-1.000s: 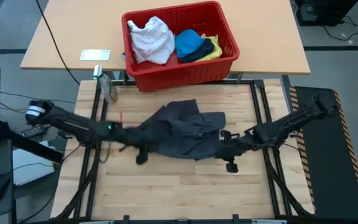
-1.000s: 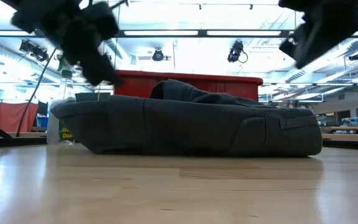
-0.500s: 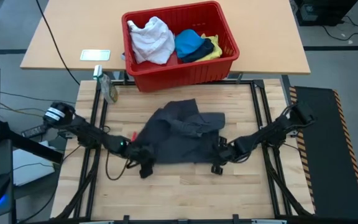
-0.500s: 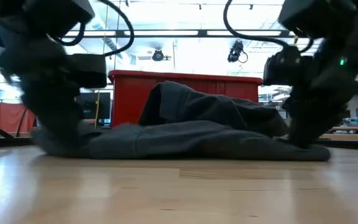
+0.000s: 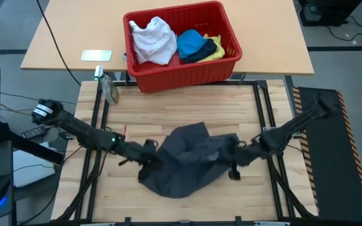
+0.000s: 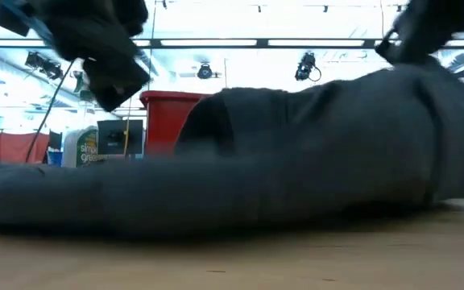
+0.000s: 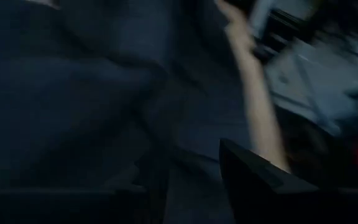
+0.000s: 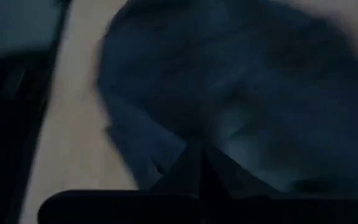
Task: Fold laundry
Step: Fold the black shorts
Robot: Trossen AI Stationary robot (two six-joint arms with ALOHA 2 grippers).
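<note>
The dark grey garment (image 5: 187, 162) lies bunched in the middle of the table, and in the low view the garment (image 6: 296, 153) rises steeply toward its right side. My right gripper (image 5: 234, 158) is shut on that right side. My left gripper (image 5: 150, 154) is at the garment's left edge, raised above the table (image 6: 107, 60); blur and darkness hide its grip. The white (image 5: 154, 39), bright blue (image 5: 190, 41), dark navy (image 5: 200, 55) and yellow (image 5: 216, 48) garments lie in the red basket (image 5: 187, 74). My right gripper pinches the garment's right edge (image 8: 185, 134) between its two fingers, coming from the table's right side. That side is lifted off the table (image 6: 425, 76) and drawn up to the gripper. The rest slopes down to the table on the left.
The red basket stands on the far tabletop beyond the work surface. A spray bottle (image 5: 110, 90) stands at the far left corner, and a white card (image 5: 97, 55) lies farther back. Bare wood (image 5: 187, 107) shows between the garment and the basket.
Both grippers dropped to the table at the garment's near corners, then rose again. The garment has been pulled toward the near edge and bunched. Its right side is now lifted, and its near part lies closer to the table's near edge than before.
</note>
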